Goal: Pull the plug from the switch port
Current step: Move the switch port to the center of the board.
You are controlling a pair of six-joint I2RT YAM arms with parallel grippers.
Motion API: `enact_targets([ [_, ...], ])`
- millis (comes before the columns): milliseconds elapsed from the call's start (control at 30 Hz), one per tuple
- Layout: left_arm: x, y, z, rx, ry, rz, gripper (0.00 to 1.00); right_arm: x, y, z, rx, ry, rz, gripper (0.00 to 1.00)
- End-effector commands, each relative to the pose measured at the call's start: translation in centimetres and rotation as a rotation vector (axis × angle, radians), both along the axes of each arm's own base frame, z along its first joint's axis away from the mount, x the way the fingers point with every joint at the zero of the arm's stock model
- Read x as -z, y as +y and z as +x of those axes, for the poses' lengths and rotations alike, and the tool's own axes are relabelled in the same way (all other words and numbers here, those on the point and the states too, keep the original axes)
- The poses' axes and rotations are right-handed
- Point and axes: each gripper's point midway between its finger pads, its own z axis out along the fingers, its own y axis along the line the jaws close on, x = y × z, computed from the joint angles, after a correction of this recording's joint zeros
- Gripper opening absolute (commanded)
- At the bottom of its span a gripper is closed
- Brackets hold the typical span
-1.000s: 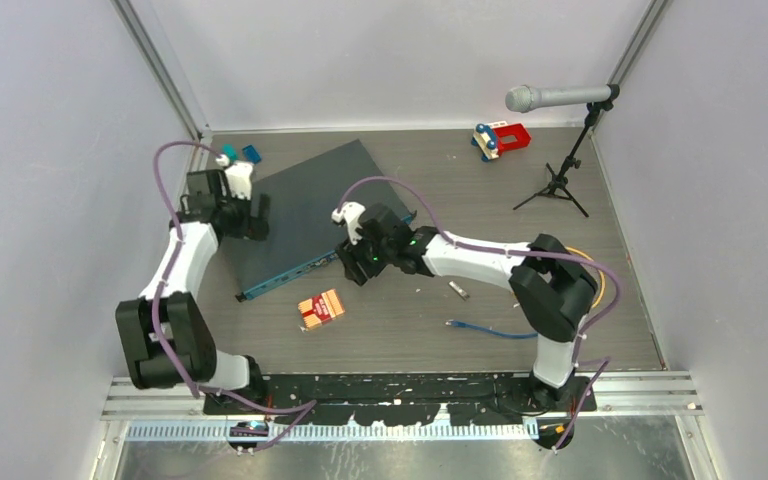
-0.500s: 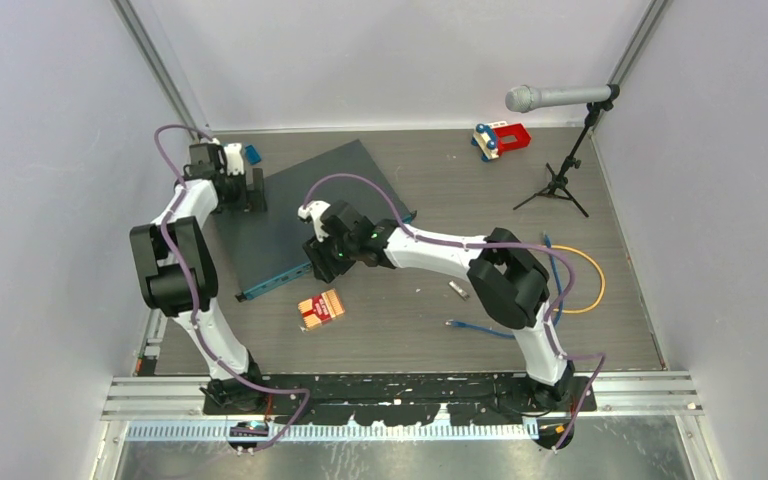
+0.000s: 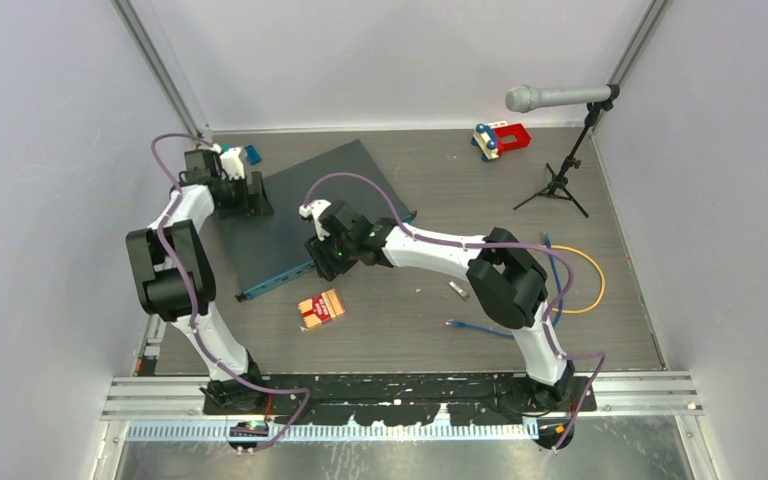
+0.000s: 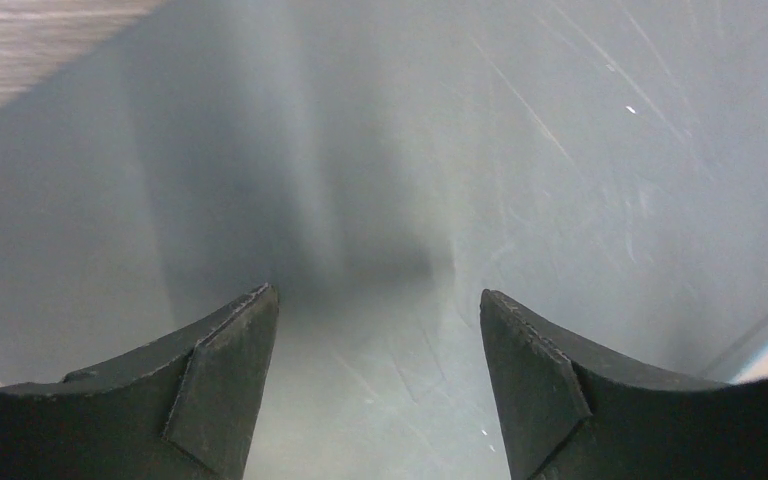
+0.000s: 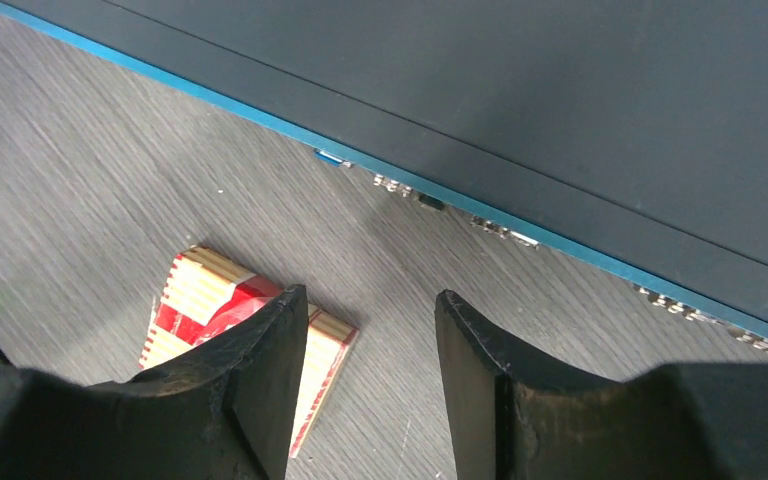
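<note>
noting the switch (image 3: pixel 300 195) lies angled at left-centre of the table (image 3: pixel 440 170). a small blue stub (image 5: pixel 332 157) sits at its teal front edge, perhaps the plug. right gripper (image 5: pixel 370 293) gapes empty before that edge, left gripper (image 4: pixel 375 293) gapes over the top. we judge the pull not yet made.

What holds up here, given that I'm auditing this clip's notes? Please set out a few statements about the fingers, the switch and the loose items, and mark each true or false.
1. The left fingers are open over the dark top of the switch. True.
2. The right fingers grip the red-and-yellow box. False: they are open and empty, and the box lies on the table below them.
3. A microphone on a stand is at the far right. True.
4. The blue cable lies on the switch. False: it lies on the table near the right arm's base, apart from the switch.
</note>
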Motion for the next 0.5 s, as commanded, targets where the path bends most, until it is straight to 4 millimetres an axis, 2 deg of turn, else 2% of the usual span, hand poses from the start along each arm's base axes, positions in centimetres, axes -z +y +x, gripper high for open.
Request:
enact_targets([
  [0,2.1,-4.2,-5.5,0.05,0.176,-0.205,0.74,-1.2,-0.2,0.9,0.028,-0.077,0.006,0.54],
  [167,2.6,-5.6,-7.2,0.079,0.221,-0.27,0.68,-1.8,-2.0,1.4,0.054,-0.138,-0.012,0.54],
  [333,2.6,-6.9,-8.1,0.116,0.242,-0.302,0.65,-3.1,-4.0,1.7,0.066,-0.118,0.009,0.54],
  [467,0.8,-6.5,-7.3,0.13,0.149,-0.258,0.77,-4.8,-5.0,0.7,0.0,-0.063,0.081,0.54],
])
